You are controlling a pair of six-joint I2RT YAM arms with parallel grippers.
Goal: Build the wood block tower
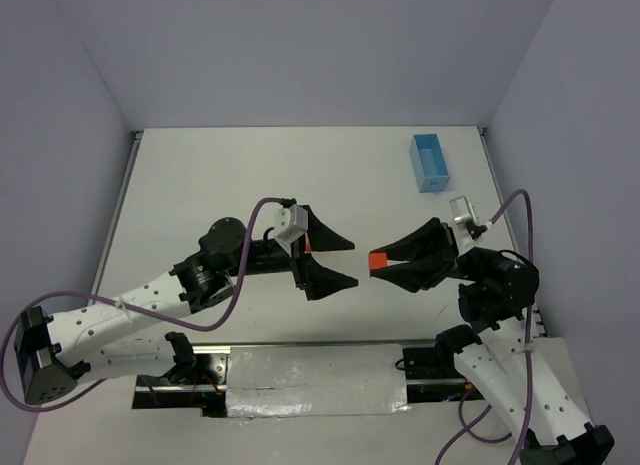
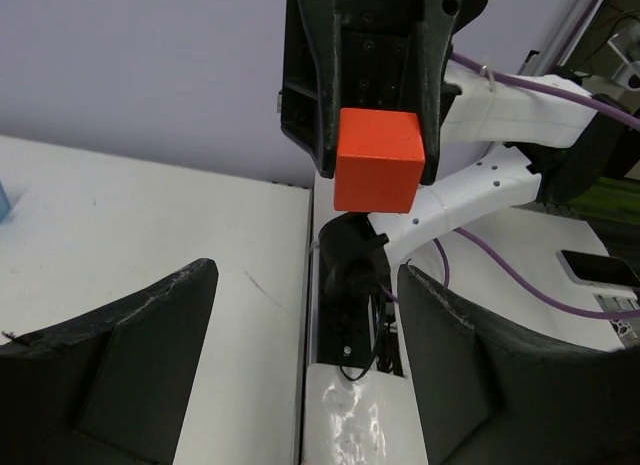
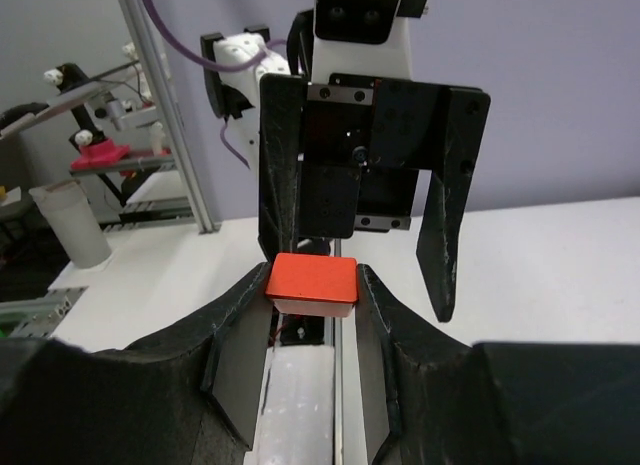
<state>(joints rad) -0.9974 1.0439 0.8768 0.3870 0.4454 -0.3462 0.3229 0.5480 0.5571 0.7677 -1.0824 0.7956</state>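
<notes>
Cube (image 1: 378, 259), red, pinched between the fingertips of the right tool (image 3: 313, 290), clear of the worktop (image 1: 250, 175). Left tool (image 1: 353, 263), jaws spread wide and holding nothing, faces the right tool; cube sits just ahead of its open fingertips.

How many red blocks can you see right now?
1 block for certain, clamped in the right gripper opposite the left gripper. An orange sliver behind the left gripper may be another, mostly hidden.
</notes>
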